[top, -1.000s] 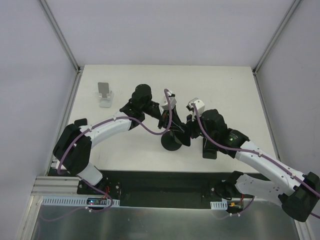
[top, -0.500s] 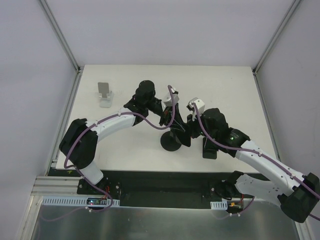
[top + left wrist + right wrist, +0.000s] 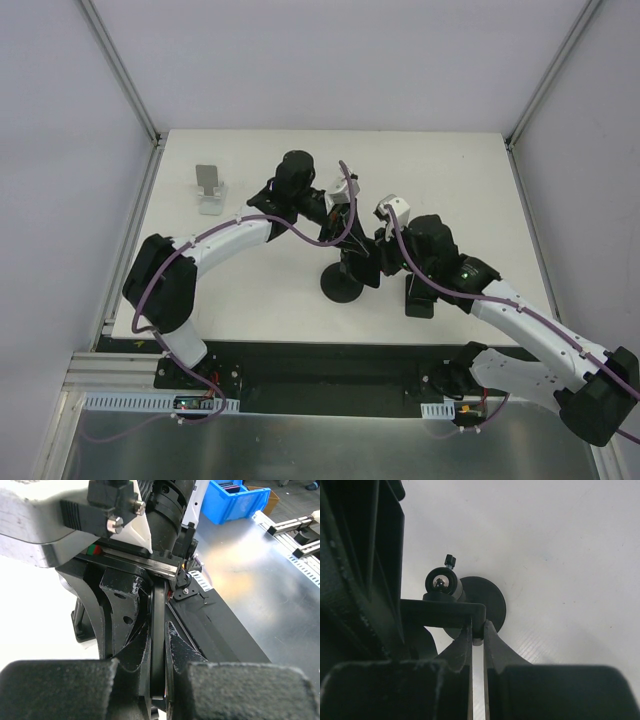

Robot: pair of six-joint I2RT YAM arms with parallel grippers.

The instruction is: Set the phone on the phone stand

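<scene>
The phone stand's round black disc base (image 3: 340, 288) sits at the table's middle; in the right wrist view its base (image 3: 494, 600), pole top (image 3: 441, 582) and clamp holder (image 3: 445, 613) show. My right gripper (image 3: 368, 268) (image 3: 478, 630) is shut on the end of the clamp holder. My left gripper (image 3: 338, 232) (image 3: 158, 630) is shut on the stand's holder plate, a thin black slab seen edge-on. In the top view the phone is hidden under my left arm, at the left of the table.
A black folding wedge-shaped stand (image 3: 418, 298) lies right of the disc base, under my right arm. A small silver-white stand (image 3: 210, 190) stands at the far left of the white table (image 3: 470, 180). White walls enclose the table on three sides.
My left arm has swung a little right and farther back with the stand's holder plate in it. My right gripper has stayed on the stand's clamp.
</scene>
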